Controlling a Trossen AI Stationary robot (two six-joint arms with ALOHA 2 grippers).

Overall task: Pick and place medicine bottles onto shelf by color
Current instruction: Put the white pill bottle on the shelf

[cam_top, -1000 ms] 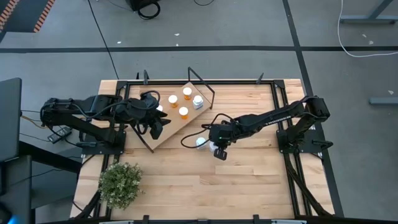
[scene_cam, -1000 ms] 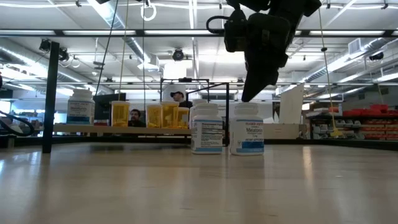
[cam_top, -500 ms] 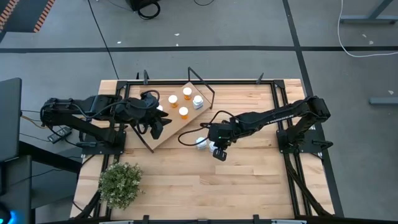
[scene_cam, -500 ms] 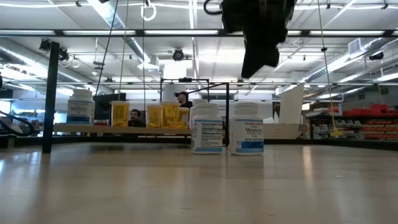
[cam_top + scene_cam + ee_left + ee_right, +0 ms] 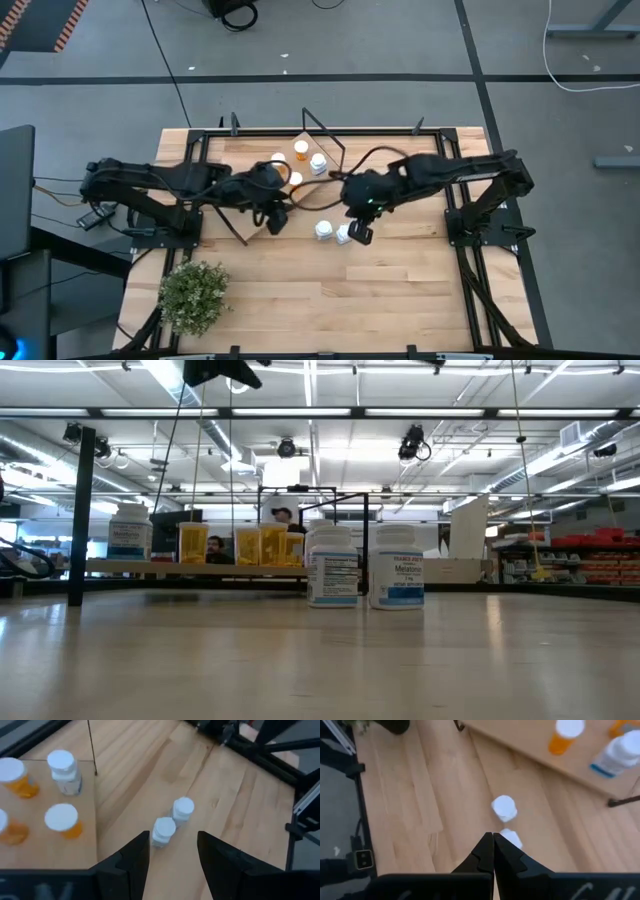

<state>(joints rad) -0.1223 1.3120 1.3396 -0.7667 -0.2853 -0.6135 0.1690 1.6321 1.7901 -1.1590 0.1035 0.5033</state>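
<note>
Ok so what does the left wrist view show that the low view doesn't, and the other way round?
Only the left wrist view shows that the left gripper is open and empty above the table, and looks down on the white caps of the bottles. Only the low view shows the printed labels on the two white bottles standing on the table, the room behind with people in it, and a white bottle at the far end of the shelf. Both share those two white bottles, the shelf and orange bottles on it.

Matt light-wood shelf [image 5: 262, 222], glossy plastic medicine bottles [image 5: 333, 566], slatted wooden table [image 5: 400, 290]
</note>
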